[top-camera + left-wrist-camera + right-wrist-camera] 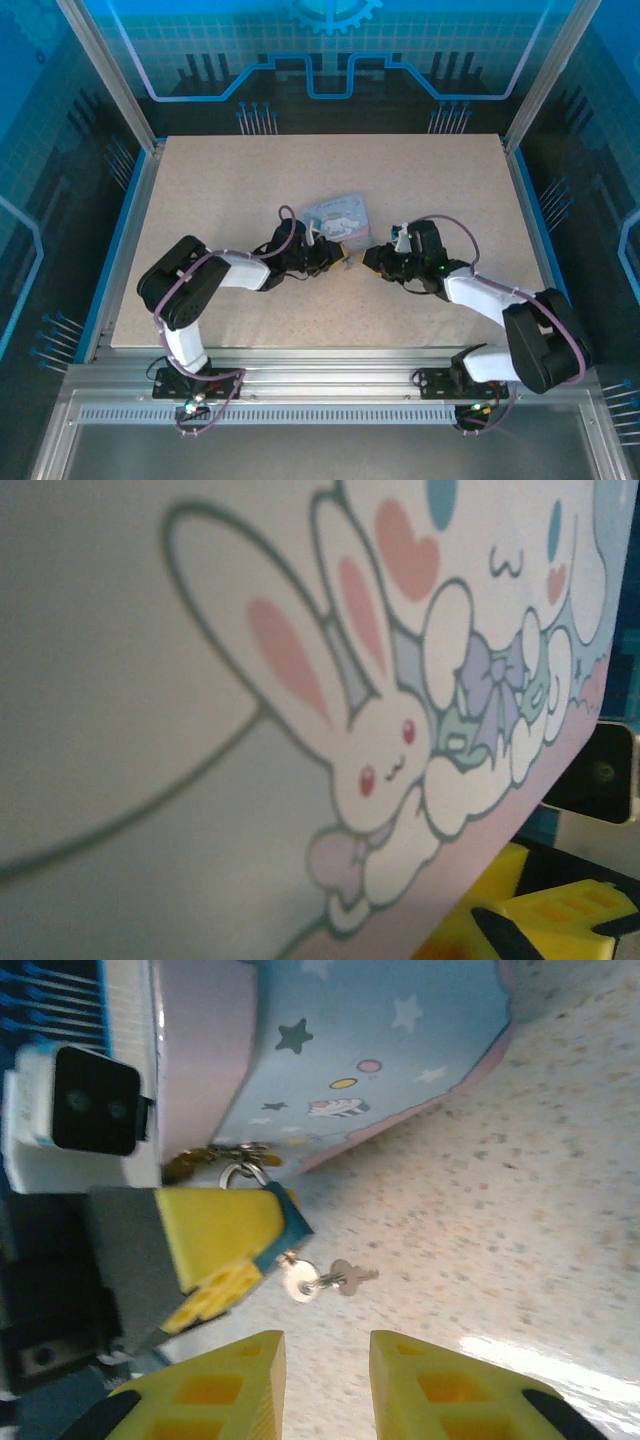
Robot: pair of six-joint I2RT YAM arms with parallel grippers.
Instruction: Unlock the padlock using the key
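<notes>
In the right wrist view, my left gripper's yellow fingers (215,1225) are shut on the padlock (243,1173). Its silver shackle loop shows above them and its blue body shows at their tips. The key (300,1282), with a round silver head, sticks out from below those fingers, and a second small key (352,1277) dangles from it just above the table. My right gripper (327,1380) sits open a short way in front of the key, with nothing between its fingers. In the top view the left gripper (338,260) and the right gripper (372,260) face each other closely.
The pastel cartoon tin (335,213) lies just behind both grippers, its printed lid (300,730) close up against the left wrist camera and its starred side (380,1050) above the padlock. Speckled tabletop (250,180) stretches all around, bounded by the metal frame (130,230).
</notes>
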